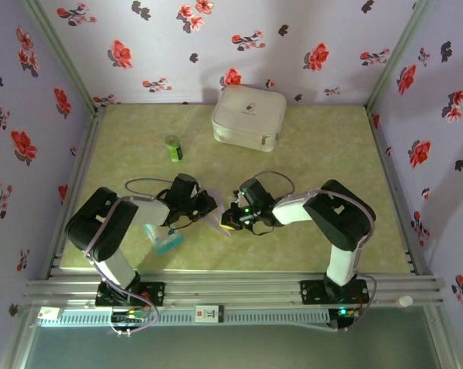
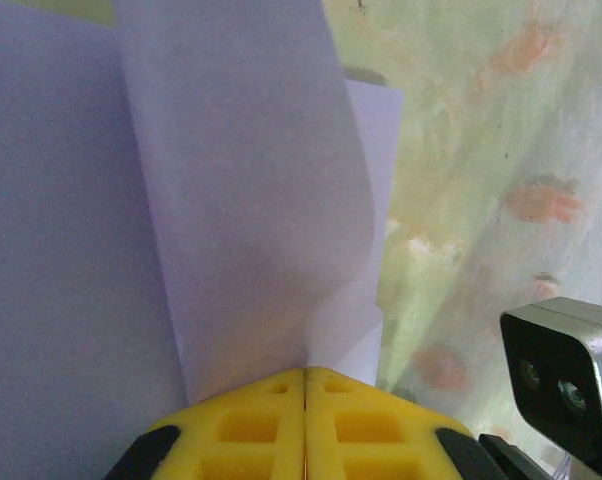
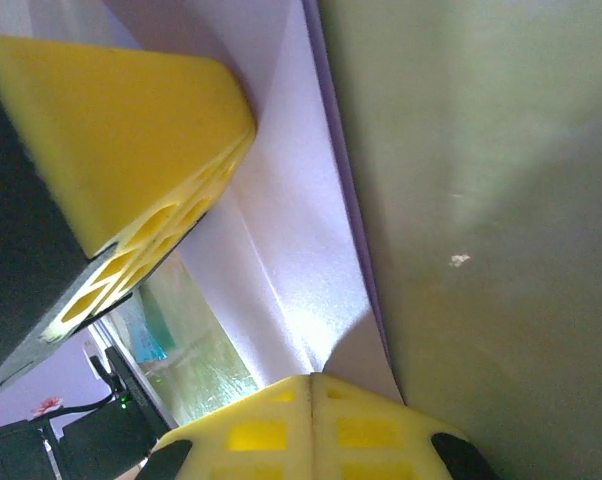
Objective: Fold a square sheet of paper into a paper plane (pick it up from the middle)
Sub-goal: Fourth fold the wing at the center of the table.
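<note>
The square sheet of paper (image 1: 217, 223) is pale lavender and hangs between my two grippers just above the table's near middle. In the left wrist view the paper (image 2: 251, 200) stands in overlapping folded layers, and my left gripper (image 2: 305, 372) is shut on its lower edge. My right gripper (image 3: 314, 376) is shut on the paper (image 3: 291, 250) where a crease runs into its pads. The left gripper's yellow fingers (image 3: 131, 130) press the same paper from the upper left. From above, the left gripper (image 1: 205, 206) and right gripper (image 1: 231, 218) almost meet. I cannot tell whether the folds form a paper plane's point.
A white zipped case (image 1: 248, 115) sits at the back of the table, with a small green bottle (image 1: 174, 147) to its left. A blue-and-white plastic packet (image 1: 166, 241) lies under the left arm. Flowered walls close in three sides.
</note>
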Tool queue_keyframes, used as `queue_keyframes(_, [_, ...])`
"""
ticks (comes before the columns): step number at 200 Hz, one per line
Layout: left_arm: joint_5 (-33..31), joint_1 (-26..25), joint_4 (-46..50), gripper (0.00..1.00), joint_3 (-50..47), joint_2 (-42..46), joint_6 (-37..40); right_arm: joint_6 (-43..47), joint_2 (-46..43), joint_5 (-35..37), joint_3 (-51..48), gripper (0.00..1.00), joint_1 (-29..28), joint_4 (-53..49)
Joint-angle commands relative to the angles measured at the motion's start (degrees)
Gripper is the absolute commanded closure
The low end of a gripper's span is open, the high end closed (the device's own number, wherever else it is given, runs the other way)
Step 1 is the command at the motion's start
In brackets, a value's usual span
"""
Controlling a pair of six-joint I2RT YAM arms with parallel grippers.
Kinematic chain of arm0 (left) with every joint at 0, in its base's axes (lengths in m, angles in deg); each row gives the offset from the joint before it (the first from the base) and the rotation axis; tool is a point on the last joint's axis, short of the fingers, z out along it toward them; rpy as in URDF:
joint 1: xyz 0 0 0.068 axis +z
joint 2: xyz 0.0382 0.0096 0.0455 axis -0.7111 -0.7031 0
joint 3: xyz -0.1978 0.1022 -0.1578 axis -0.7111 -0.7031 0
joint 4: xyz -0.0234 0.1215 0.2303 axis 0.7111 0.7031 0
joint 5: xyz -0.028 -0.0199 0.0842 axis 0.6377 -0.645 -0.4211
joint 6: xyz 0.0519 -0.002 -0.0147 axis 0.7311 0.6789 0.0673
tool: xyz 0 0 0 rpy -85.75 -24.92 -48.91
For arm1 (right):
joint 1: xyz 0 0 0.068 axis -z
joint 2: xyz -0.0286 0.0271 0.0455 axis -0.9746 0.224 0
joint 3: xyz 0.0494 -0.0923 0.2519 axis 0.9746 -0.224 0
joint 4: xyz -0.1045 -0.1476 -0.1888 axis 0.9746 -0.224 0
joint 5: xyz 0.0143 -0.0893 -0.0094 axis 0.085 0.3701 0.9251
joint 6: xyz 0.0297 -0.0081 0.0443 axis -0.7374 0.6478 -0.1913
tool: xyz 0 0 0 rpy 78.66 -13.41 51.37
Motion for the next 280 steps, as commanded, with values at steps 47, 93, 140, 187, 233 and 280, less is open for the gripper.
queue_keyframes(47, [-0.8, 0.5, 3.0, 0.90, -0.8, 3.4, 0.4, -0.1, 0.6, 1.1, -3.0, 1.00, -1.3, -2.5])
queue_keyframes(93, [1.0, 0.0, 6.5, 0.87, 0.4, 9.0, 2.8, 3.3, -0.5, 3.7, -0.5, 1.00, -1.2, -9.4])
queue_keyframes(140, [2.0, -2.3, 7.8, 0.90, 0.1, 8.2, 2.0, 3.6, -0.4, 3.7, 0.4, 1.00, -1.2, -10.3])
queue_keyframes(187, [2.6, -3.6, 6.1, 0.90, 1.4, 3.7, 2.1, 3.7, -0.4, 4.2, 0.3, 1.00, -1.1, -10.9])
queue_keyframes(233, [-0.6, -2.4, 7.5, 0.92, 1.7, -0.5, 2.6, 5.0, -0.4, 5.3, 0.3, 1.00, -1.0, -14.2])
queue_keyframes(280, [-1.8, 1.9, 9.3, 0.92, 1.4, -0.7, 4.0, 6.5, -0.2, 6.1, 0.3, 1.00, -1.3, -16.8])
